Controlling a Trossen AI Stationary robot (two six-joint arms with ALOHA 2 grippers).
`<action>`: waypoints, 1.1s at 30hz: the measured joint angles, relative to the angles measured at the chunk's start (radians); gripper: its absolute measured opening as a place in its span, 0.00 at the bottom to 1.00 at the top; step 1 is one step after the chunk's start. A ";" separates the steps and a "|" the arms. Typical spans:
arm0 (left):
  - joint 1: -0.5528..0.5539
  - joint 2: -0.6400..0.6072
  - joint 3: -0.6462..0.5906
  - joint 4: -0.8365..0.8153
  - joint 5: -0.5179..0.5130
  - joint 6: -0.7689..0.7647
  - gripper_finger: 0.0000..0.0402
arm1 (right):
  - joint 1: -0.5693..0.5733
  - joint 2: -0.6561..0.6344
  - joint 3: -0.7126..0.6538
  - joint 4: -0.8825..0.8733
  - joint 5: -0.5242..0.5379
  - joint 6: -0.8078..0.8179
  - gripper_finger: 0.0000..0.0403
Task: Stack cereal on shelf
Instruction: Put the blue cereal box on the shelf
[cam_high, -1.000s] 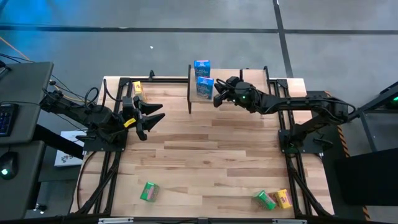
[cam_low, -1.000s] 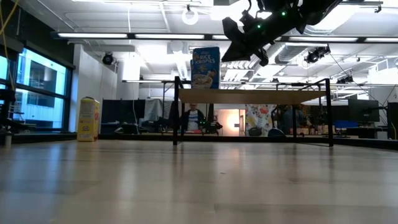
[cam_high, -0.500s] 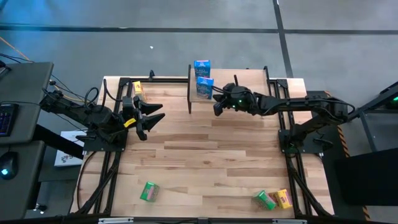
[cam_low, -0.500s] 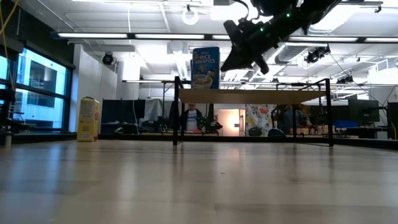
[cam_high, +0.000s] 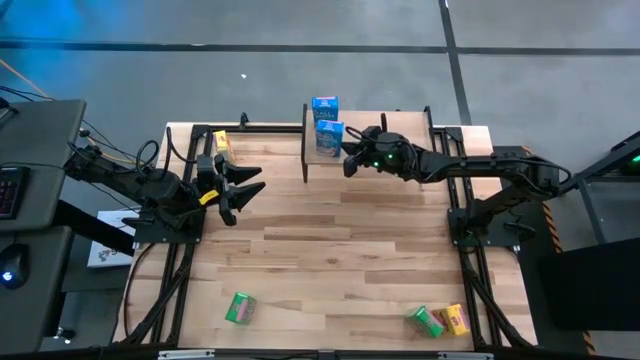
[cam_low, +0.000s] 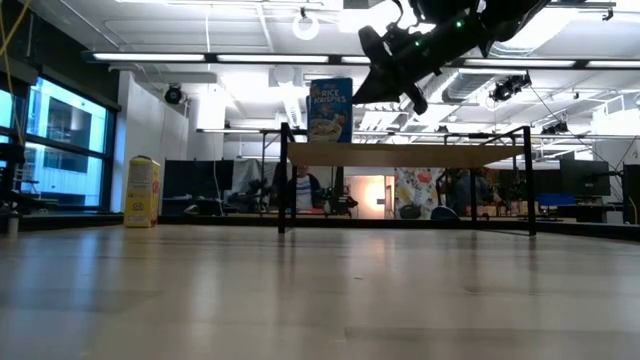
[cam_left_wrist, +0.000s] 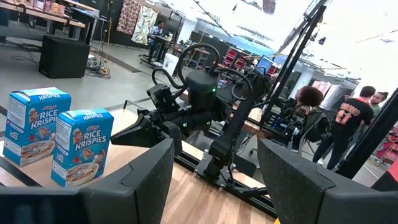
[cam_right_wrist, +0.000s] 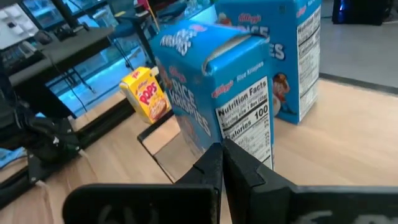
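On the near edge of the surface (cam_high: 330, 250), well away from the shelf (cam_high: 385, 125), lie three cereal boxes: a green box (cam_high: 239, 307) toward the left arm's side, and a second green box (cam_high: 424, 321) touching a yellow box (cam_high: 456, 319) toward the right arm's side. Farther in, the left tool (cam_high: 243, 190) hangs above the surface, well apart from the shelf, its fingers (cam_left_wrist: 149, 174) spread wide and holding nothing. Just beyond it a second yellow box (cam_high: 221, 141) stands at the far left corner, beside the shelf's left end. The right tool (cam_high: 350, 158) hovers at the shelf's front edge with its fingers pressed together, empty, its tips (cam_right_wrist: 222, 163) just beside the nearer blue box (cam_high: 329, 139), which stands upright on the shelf's left end. The other blue box (cam_high: 324, 107) stands right behind it, toward the shelf's far edge.
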 joint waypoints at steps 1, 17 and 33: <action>0.000 0.000 0.000 0.000 0.000 0.000 0.56 | 0.000 0.000 0.000 0.007 0.003 -0.001 0.00; 0.000 0.000 0.000 0.000 0.000 0.000 0.56 | 0.000 0.036 0.000 0.100 0.011 0.019 0.00; 0.000 0.000 0.000 0.000 0.000 0.001 0.56 | 0.000 0.079 0.000 0.143 0.089 0.026 0.00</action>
